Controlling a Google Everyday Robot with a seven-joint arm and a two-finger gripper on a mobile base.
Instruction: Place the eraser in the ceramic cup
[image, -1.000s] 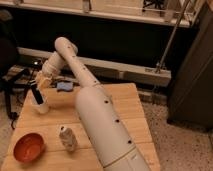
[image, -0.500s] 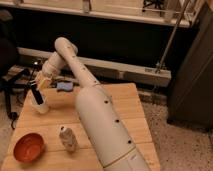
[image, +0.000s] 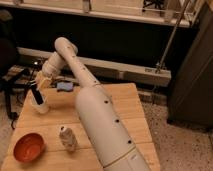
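The pincer (image: 38, 89) hangs right above the white cup (image: 41, 105) on the worktop (image: 125, 107). A dark eraser (image: 36, 96) sticks up from the cup just below it. Whether the pincer grips it, I cannot tell.

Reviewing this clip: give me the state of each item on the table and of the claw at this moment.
claw: above the ceramic cup, at the dark eraser.
eraser: tilted, lower end inside the cup, top sticking out.
ceramic cup: upright near the table's left edge.
orange bowl: upright at the front left corner.
crumpled bottle: on the table beside the arm.
blue object: flat at the back.
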